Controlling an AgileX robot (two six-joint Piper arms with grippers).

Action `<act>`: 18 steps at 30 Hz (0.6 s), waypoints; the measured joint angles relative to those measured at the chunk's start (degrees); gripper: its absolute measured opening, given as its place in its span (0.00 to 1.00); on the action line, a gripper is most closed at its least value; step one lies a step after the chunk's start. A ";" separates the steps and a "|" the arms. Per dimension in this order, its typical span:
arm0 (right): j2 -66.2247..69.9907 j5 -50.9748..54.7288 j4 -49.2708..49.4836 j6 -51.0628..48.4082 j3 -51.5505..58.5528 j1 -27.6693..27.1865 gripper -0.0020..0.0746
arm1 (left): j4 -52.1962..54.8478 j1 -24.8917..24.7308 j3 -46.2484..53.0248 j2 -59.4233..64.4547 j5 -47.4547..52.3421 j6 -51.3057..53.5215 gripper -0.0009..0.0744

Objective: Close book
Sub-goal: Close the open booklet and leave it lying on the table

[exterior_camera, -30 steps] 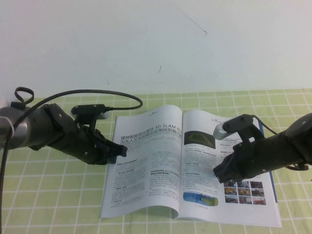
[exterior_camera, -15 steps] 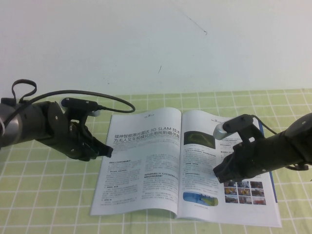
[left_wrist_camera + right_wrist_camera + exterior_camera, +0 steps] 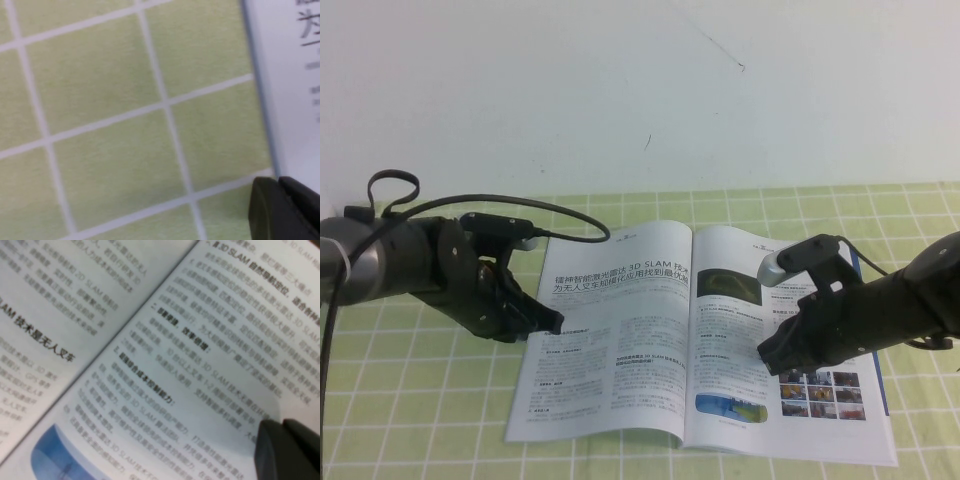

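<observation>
Book [image 3: 650, 330] lies fully open, closing not begun: left gripper [image 3: 548, 322] at its 9 o'clock edge, right gripper [image 3: 768, 352] over its 3 o'clock page, both fingers pressed together, empty.

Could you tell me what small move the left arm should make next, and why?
Probably ease the left end effector rightward under the left page's outer edge to start lifting it. The book lies open on the checked cloth, that end effector's tip sits beside the edge, and the right end effector is over the right page.
</observation>
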 joint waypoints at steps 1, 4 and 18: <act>0.00 -0.08 0.00 0.00 0.00 0.00 0.02 | -0.10 -0.54 0.00 0.00 0.12 0.00 0.01; 0.00 -0.08 0.00 0.09 0.00 0.00 0.02 | -0.10 -2.24 0.00 0.16 0.12 -0.05 0.01; 0.00 -0.12 0.00 0.13 0.00 0.00 0.02 | -21.89 -9.14 0.00 0.64 0.32 8.86 0.01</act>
